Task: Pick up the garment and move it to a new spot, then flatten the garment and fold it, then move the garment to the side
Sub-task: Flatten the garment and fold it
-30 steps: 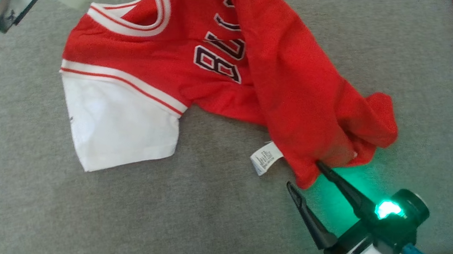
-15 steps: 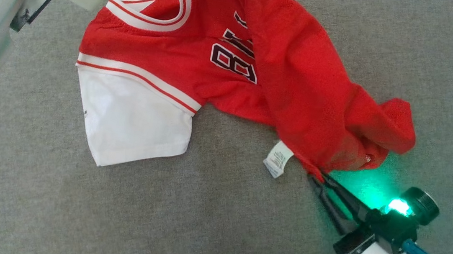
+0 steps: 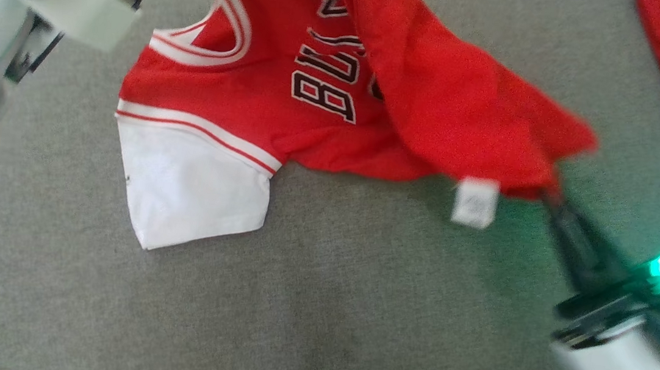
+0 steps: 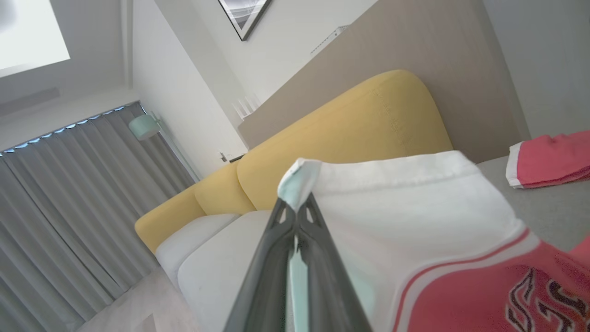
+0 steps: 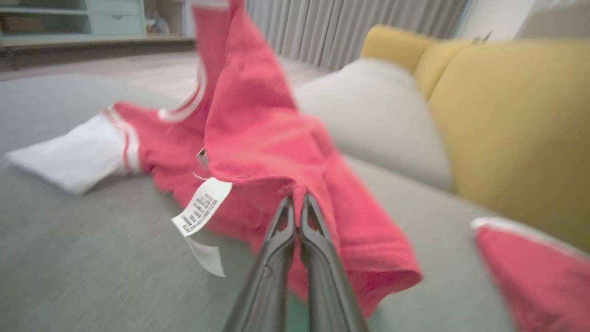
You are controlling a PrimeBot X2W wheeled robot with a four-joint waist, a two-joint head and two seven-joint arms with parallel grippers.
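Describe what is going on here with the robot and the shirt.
A two-armed robot is handling a red and white shirt on a grey fabric surface. Its left gripper is shut on a white sleeve edge, its right gripper on the red hem beside the label. Both held parts are lifted; the shirt is not yet flat or folded.

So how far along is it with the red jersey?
Done: both grips made. On the jersey, the left gripper pinches a white sleeve edge, the right gripper the red hem. In hand: lifting; much of it lies on the grey cushion. Left: moving, flattening, folding, setting aside.
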